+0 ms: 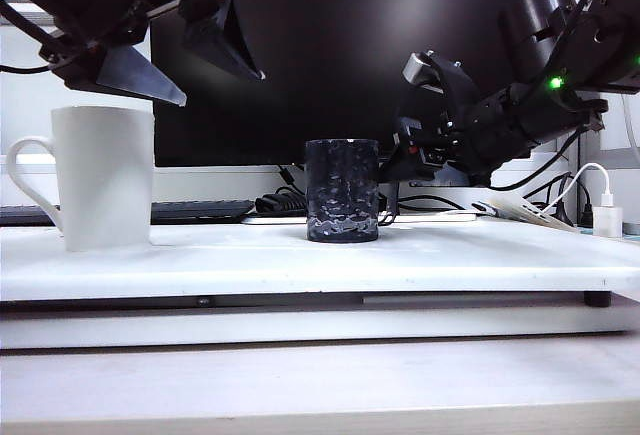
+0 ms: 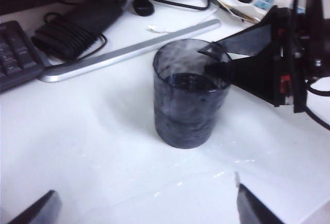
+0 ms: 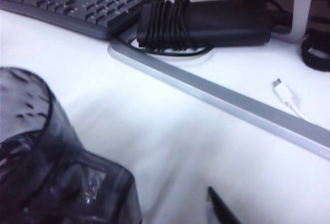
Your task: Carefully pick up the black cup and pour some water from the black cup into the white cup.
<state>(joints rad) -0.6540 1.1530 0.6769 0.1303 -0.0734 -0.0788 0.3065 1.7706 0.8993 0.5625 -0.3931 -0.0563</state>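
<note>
On the white table (image 1: 480, 255), near its middle, stood the black cup (image 1: 342, 190), upright, with bare surface all round it and the front edge well clear. It was short and straight-sided, dark with grey-white marbled flecks, strongest near the base. From the left wrist view the black cup (image 2: 188, 94) showed a dark liquid level partway down inside. Well apart to the left of it, near the table's left end, stood the white cup (image 1: 103, 177), taller, plain, its loop handle pointing away from the black cup.

Just to the right of the black cup hung the right gripper (image 1: 410, 152), close to the cup's upper side; its jaws were parted, one finger (image 2: 219, 62) lying at the rim, and I could not tell whether it touched. Nothing was grasped. Up and to the left of the black cup, above the white cup, hung the left gripper (image 1: 200, 55), fingers spread wide and empty.

Behind the black cup lay a keyboard (image 3: 72, 0), a coiled power adapter (image 3: 206, 23) and a silver bar (image 3: 232, 103), with a dark monitor (image 1: 340, 45) beyond.
</note>
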